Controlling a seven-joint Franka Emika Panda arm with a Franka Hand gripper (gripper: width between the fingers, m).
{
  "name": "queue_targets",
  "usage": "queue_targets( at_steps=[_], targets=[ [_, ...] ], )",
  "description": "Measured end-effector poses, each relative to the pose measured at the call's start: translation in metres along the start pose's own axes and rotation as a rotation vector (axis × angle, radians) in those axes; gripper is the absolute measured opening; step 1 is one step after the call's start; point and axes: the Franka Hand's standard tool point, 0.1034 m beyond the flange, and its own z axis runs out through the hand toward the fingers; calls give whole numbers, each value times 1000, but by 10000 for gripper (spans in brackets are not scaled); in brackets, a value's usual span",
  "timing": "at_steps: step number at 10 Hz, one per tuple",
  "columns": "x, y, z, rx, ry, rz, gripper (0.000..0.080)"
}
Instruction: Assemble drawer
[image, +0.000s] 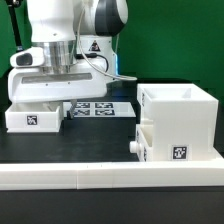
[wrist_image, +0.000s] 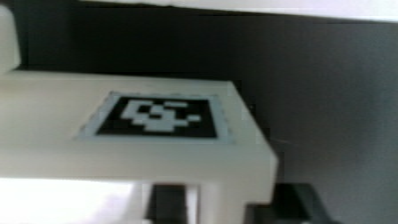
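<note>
A small white drawer tray (image: 35, 116) with a square tag on its front sits on the black table at the exterior view's left. My gripper (image: 55, 90) reaches down into it. In the wrist view the two dark fingers (wrist_image: 169, 205) straddle the tray's right side wall, one inside and one outside, with the wall filling the gap between them (wrist_image: 231, 205). The tall white casing (image: 185, 115) stands at the right. The second tray (image: 145, 140), with a round knob, is against the casing's left side.
A long low white rail (image: 100, 172) runs across the table's front edge. The marker board (image: 100, 107) lies flat between the left tray and the casing. A green backdrop stands behind.
</note>
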Motion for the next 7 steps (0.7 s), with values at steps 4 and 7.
queue_targets(
  at_steps=[4, 7],
  targets=[
    [1, 0, 0, -1, 1, 0, 41],
    [2, -2, -2, 2, -2, -11, 41]
  ],
)
